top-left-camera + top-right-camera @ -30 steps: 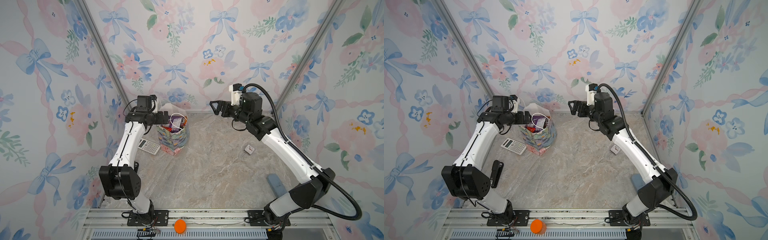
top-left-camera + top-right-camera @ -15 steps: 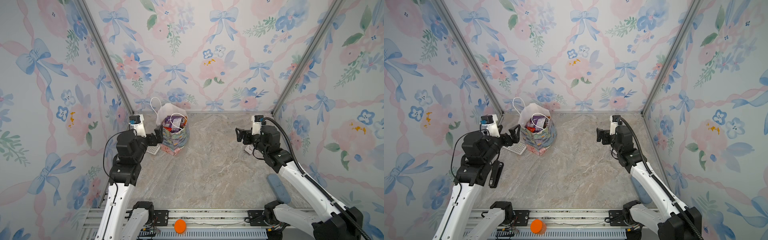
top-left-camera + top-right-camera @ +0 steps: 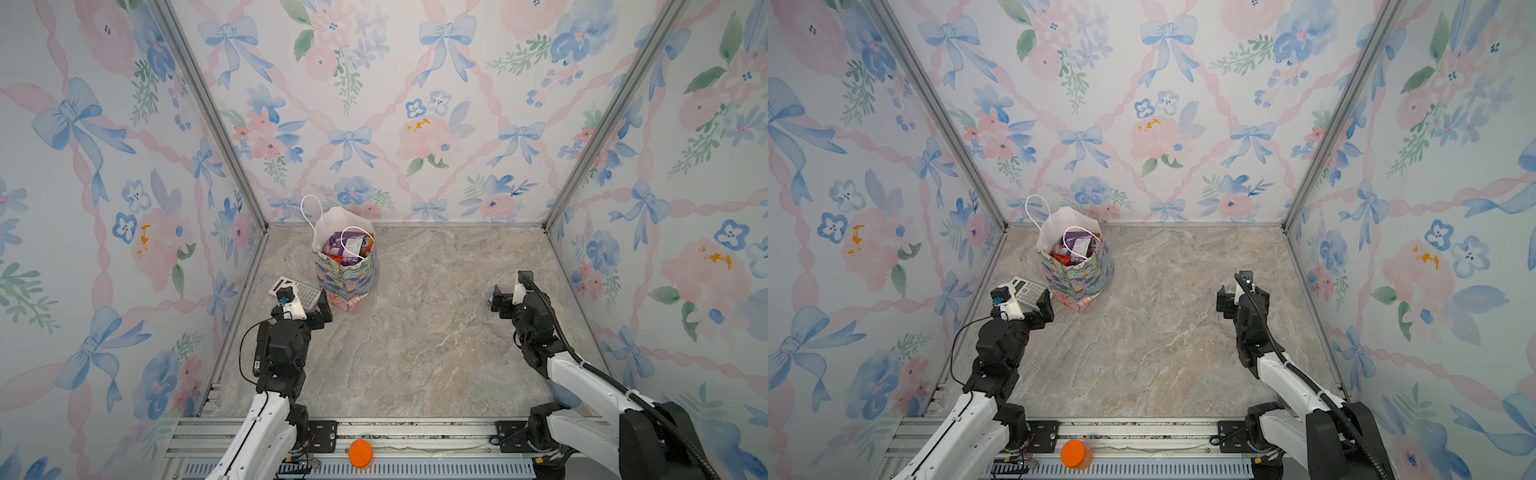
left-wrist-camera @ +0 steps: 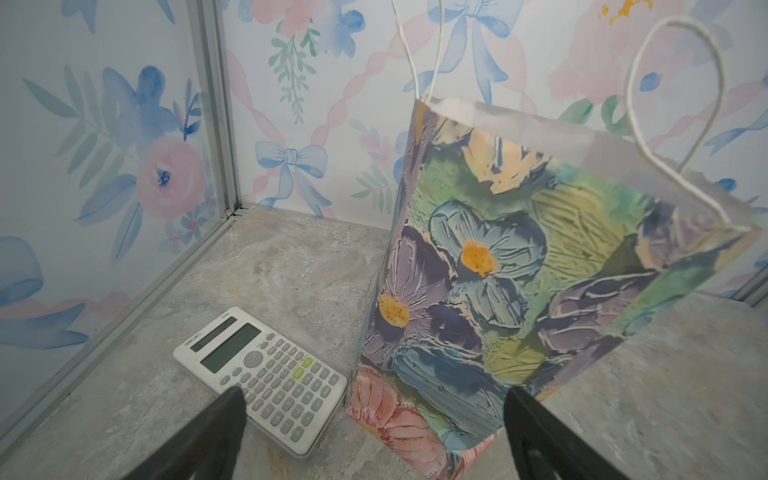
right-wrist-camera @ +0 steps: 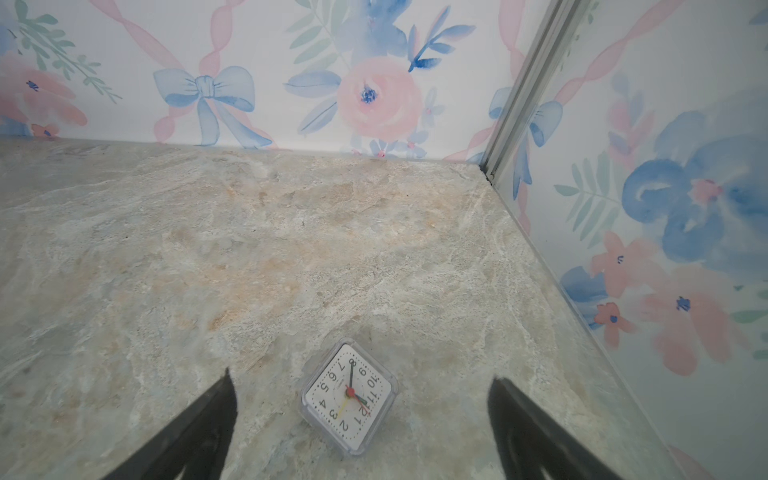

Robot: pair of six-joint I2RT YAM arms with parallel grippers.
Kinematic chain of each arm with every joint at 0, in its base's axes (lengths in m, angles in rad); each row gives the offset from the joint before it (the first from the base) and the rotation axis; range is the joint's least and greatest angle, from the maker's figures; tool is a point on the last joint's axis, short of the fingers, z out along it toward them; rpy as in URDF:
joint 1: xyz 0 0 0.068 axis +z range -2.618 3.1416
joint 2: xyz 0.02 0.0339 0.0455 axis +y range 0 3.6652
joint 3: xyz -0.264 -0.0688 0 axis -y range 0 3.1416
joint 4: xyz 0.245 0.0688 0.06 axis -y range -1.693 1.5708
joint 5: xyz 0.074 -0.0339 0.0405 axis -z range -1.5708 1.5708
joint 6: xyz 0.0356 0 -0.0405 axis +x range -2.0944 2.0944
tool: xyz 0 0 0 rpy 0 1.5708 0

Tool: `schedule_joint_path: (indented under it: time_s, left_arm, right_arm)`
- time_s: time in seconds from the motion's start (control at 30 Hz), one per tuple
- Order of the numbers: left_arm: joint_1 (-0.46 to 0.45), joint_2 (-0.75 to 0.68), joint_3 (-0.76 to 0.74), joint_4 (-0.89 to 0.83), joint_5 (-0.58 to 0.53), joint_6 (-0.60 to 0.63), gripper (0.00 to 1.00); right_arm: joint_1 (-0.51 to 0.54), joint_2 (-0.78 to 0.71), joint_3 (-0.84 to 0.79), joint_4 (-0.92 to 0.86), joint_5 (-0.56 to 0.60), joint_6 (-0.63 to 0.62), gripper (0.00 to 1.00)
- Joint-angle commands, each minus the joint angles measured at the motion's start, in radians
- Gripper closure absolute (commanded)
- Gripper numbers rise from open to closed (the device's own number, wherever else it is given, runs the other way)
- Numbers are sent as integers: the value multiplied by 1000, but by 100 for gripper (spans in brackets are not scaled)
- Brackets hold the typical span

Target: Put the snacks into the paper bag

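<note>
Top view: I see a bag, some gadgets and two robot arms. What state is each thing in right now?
paper bag, upright, open at the top, filled
snacks, inside the paper bag
calculator, lying face up beside the paper bag
clock, lying face up, untouched
left fingers, wide apart, holding nothing
right fingers, wide apart, holding nothing

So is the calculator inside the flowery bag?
No, the calculator lies flat on the table beside the paper bag, not in it.
</note>
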Motion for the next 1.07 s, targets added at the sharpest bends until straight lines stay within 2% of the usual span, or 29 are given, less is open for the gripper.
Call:
schedule_joint_path:
  time_s: [0.0,0.17,0.3,0.37,0.5,0.73,1.03]
  left_arm:
    - [4,51,-85,279,-70,114,2]
    - [103,222,-109,438,51,101,2]
    - [114,419,-84,559,77,118,2]
    - [115,503,-67,599,87,136,2]
    - [120,653,-54,715,103,167,2]
    - [124,844,21,748,96,164,2]
    - [105,850,46,709,40,169,2]
  right_arm:
    - [-41,118,-64,275,-20,-21,3]
    - [-62,331,-121,595,-63,-45,3]
    - [-52,466,-134,762,-41,-52,3]
    - [-52,430,-127,689,-46,-52,3]
    - [-36,440,-111,675,-29,-69,4]
    - [-52,432,-61,574,-27,-50,3]
    - [-59,430,-45,539,-27,-40,4]
